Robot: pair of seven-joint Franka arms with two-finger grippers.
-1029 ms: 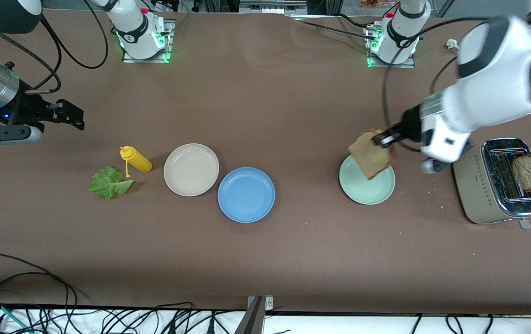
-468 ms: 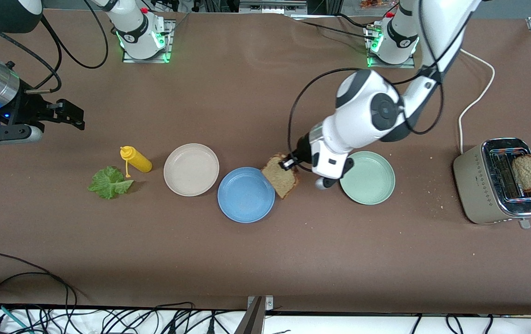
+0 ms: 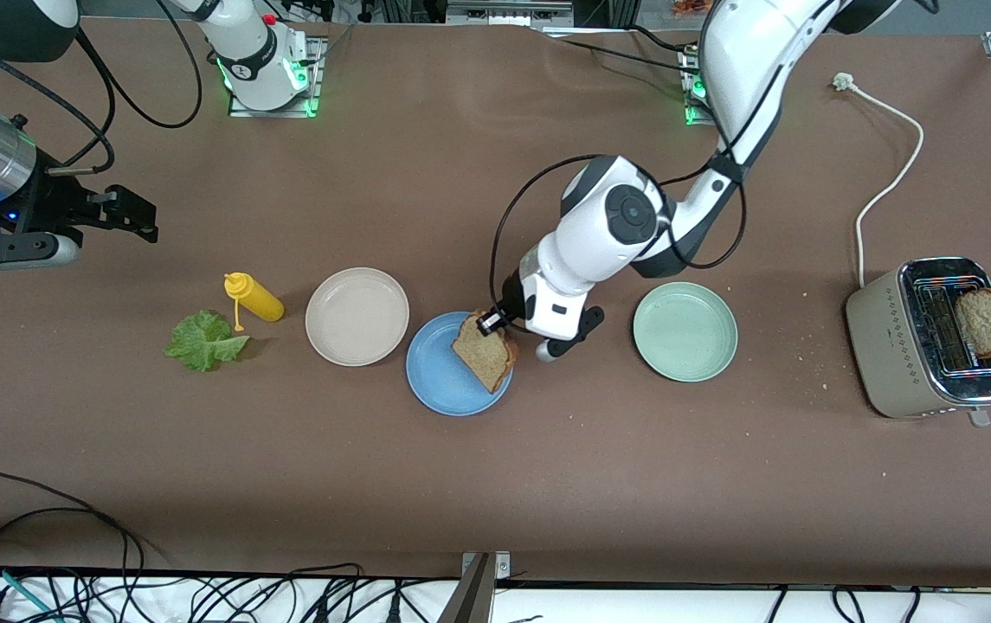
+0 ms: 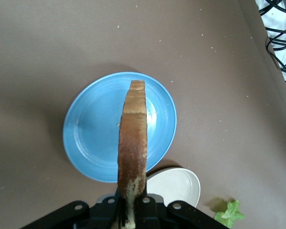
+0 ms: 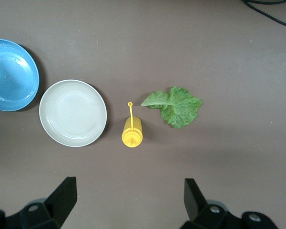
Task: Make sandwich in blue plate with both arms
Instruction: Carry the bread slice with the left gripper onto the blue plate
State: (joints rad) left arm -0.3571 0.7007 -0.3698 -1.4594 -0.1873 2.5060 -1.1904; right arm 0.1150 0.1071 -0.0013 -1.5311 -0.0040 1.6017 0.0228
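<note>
Fingers of the left gripper (image 3: 490, 324) are clamped on one brown toast slice (image 3: 485, 351), which hangs tilted over the blue plate (image 3: 439, 376), above the part of the plate toward the left arm's end of the bench (image 3: 495, 484). Seen from the left wrist, the slice (image 4: 132, 152) is edge-on with the blue plate (image 4: 93, 138) directly beneath it; whether the slice touches the plate cannot be told.

Fingers of the right gripper (image 5: 128, 202) stand wide apart and hold nothing; the right arm waits raised over its own end of the bench.

Bench layout: a cream plate (image 3: 357, 316) lies just beside the blue plate, toward the right arm's end. A yellow squeeze bottle (image 3: 254, 297) stands upright near the cream plate, and a green lettuce leaf (image 3: 204, 341) lies close to the bottle, nearer the front camera. A mint-green plate (image 3: 685, 331) sits toward the left arm's end, apart from the blue plate. A toaster (image 3: 936, 337) stands at that end of the bench with a second toast slice (image 3: 985, 322) upright in one slot.
</note>
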